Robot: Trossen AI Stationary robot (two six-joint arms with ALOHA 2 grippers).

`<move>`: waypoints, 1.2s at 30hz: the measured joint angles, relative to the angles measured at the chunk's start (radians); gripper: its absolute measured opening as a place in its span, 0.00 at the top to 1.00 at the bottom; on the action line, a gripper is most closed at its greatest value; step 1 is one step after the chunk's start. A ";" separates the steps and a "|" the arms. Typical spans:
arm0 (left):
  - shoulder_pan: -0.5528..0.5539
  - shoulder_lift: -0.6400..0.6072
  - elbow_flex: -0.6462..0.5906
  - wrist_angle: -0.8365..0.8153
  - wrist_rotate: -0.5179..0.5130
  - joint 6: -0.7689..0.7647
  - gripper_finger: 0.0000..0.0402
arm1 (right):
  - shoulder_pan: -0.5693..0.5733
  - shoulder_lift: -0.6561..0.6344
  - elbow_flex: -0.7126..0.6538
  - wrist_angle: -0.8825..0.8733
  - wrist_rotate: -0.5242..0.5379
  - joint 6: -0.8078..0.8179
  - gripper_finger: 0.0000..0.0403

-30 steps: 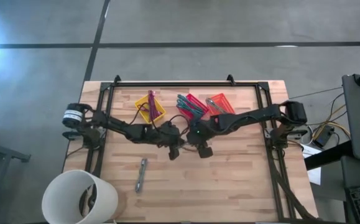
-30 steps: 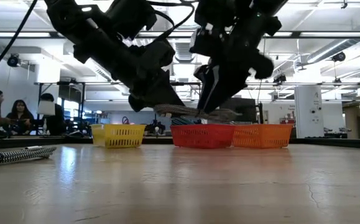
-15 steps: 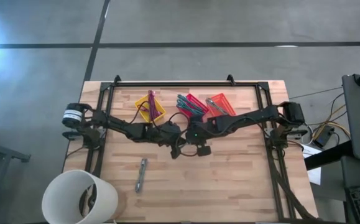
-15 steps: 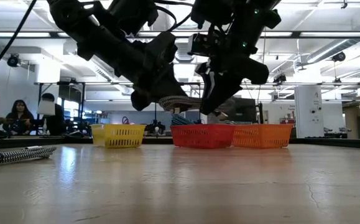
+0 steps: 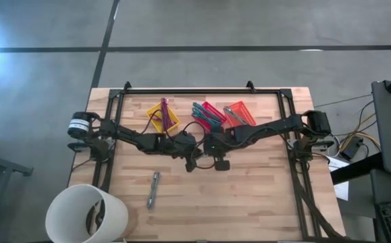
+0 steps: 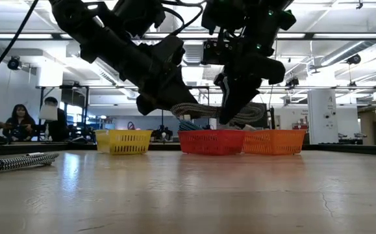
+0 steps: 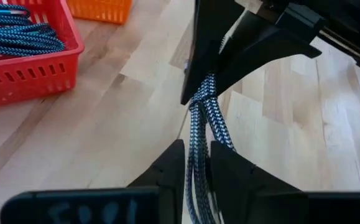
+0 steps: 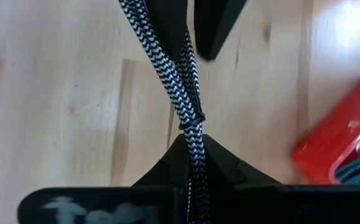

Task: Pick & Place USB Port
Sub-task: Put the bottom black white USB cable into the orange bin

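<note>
A black-and-white braided cable bundle [image 7: 203,118] hangs in the air over the table's middle, between my two grippers. My left gripper [image 5: 192,162] is opening around one end of it, and my right gripper [image 5: 213,152] is shut on the other end. The low view shows the bundle [image 6: 197,109] stretched nearly level between them, well above the table. In the left wrist view my left gripper [image 7: 196,163] faces the right gripper's fingers [image 7: 204,56]. A second braided cable [image 5: 153,190] lies flat on the table at the near left. My left gripper is parting its two fingers around the bundle's strands [image 7: 198,149], coming from the table's left and lying along the cable. The bundle is lifted clear of the table. My right gripper pinches the bundle [image 8: 193,138] between its two fingers, just behind a thin tie around the strands. It comes from the table's right, slanting down. Several strands lie side by side in the hold, clear of the table.
A yellow basket [image 5: 163,116], a red basket [image 5: 207,113] with cables and an orange basket [image 5: 239,112] stand in a row at the far side. A white bucket [image 5: 87,214] stands off the near left corner. People sit in the room beyond [image 6: 19,120].
My right gripper has moved a little toward the left gripper and has shut on the free end of the cable bundle, which its open fingers straddled a second ago. My left gripper has raised the bundle slightly and begun to open.
</note>
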 joint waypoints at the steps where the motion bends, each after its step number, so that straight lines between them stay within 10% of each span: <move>1: 0.000 0.000 0.000 0.000 -0.004 0.000 0.81 | 0.001 0.000 0.000 -0.012 0.000 0.018 0.95; 13: 0.000 0.000 -0.001 0.003 -0.069 0.030 0.72 | 0.019 -0.048 -0.002 -0.252 0.012 0.232 0.95; 22: -0.001 0.000 -0.001 -0.002 -0.071 0.031 0.73 | -0.060 -0.289 -0.054 -0.279 0.260 0.216 0.95; 36: -0.001 0.000 -0.002 -0.006 -0.071 0.031 0.73 | -0.500 -0.471 -0.437 0.237 0.075 0.169 0.95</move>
